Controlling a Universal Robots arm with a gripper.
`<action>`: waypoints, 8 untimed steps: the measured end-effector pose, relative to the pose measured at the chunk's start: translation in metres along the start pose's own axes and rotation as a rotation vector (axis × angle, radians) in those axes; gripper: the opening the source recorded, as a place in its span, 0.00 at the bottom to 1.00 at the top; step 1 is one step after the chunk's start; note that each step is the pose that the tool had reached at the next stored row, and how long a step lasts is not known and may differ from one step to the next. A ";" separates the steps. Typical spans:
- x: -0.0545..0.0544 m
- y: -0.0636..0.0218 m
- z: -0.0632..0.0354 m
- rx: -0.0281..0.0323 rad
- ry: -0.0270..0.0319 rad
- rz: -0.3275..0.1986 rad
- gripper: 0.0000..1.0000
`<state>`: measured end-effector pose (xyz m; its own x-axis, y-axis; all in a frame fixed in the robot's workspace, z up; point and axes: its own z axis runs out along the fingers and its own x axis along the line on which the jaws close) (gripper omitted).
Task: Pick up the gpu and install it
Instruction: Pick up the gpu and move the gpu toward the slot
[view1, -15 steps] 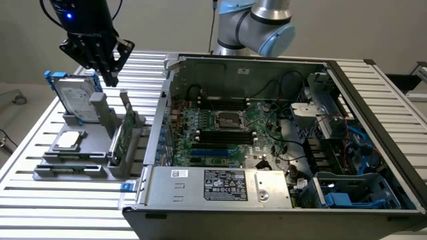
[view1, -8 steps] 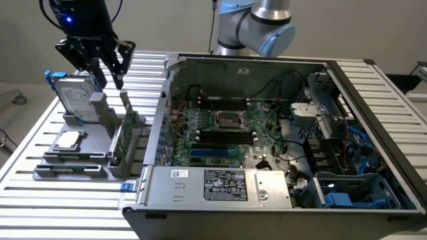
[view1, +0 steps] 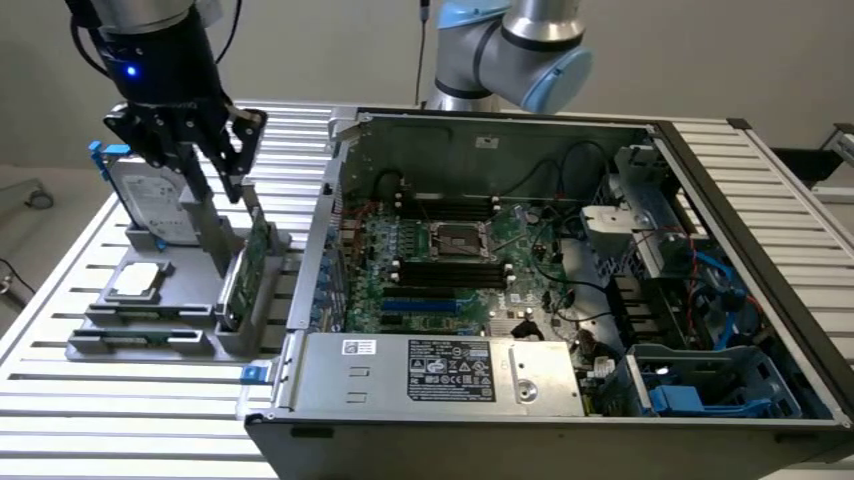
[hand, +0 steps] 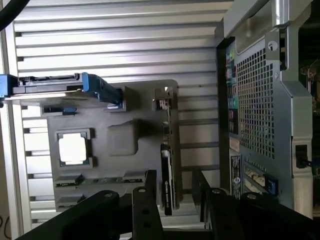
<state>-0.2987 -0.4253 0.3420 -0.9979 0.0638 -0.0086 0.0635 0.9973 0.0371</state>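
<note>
The gpu (view1: 254, 262) stands on its edge in a slot of the grey holder (view1: 167, 335) on the slatted table, at the exterior view's left of the computer case. Its green board faces the case. In the wrist view the gpu (hand: 168, 165) appears edge-on as a thin dark strip with a metal bracket at its far end. My gripper (view1: 222, 185) hangs just above the card's rear part, open. In the wrist view the gripper (hand: 175, 192) has one finger on each side of the card's near end, not touching it.
The open computer case (view1: 747, 250) holds the motherboard (view1: 454, 250) and a power supply (view1: 441, 372). Its perforated rear wall (hand: 257, 100) is close beside the holder. A silver hard drive with blue clips (view1: 140, 195) and a small square chip (view1: 140, 282) share the holder.
</note>
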 end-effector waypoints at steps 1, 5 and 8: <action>0.000 -0.0024 0.0018 0.0000 0.0003 -0.001 0.42; 0.000 -0.0089 0.0089 -0.0002 0.0006 -0.007 0.42; 0.000 -0.0107 0.0142 -0.0001 0.0009 -0.012 0.42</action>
<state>-0.2987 -0.4355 0.3274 -0.9986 0.0518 -0.0082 0.0515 0.9980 0.0371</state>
